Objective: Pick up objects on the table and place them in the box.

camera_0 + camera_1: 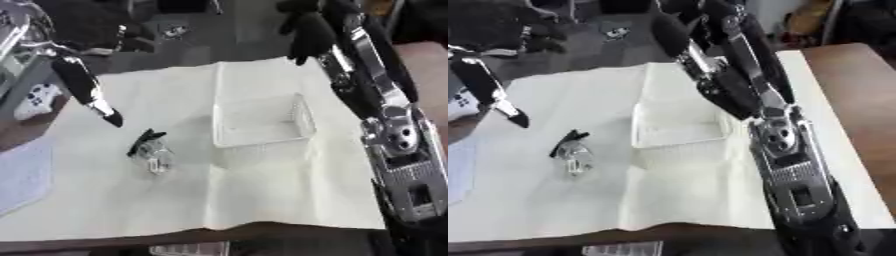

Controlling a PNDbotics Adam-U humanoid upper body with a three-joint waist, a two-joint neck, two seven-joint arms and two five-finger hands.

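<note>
Clear black-topped object [150,150] lies just below the seemingly straight-fingered, unladen left hand [87,90].

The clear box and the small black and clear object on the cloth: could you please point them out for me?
clear box [261,121], left eye view, on its see-through floor.
small black and clear object [150,148], left eye view, on its middle.

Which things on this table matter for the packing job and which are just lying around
Part of the job:
clear box, nothing visible inside
small black and clear object on the white cloth, left of the box
left hand, above that object
right hand, raised beyond the box

Just lying about:
white controller
paper sheet
</note>
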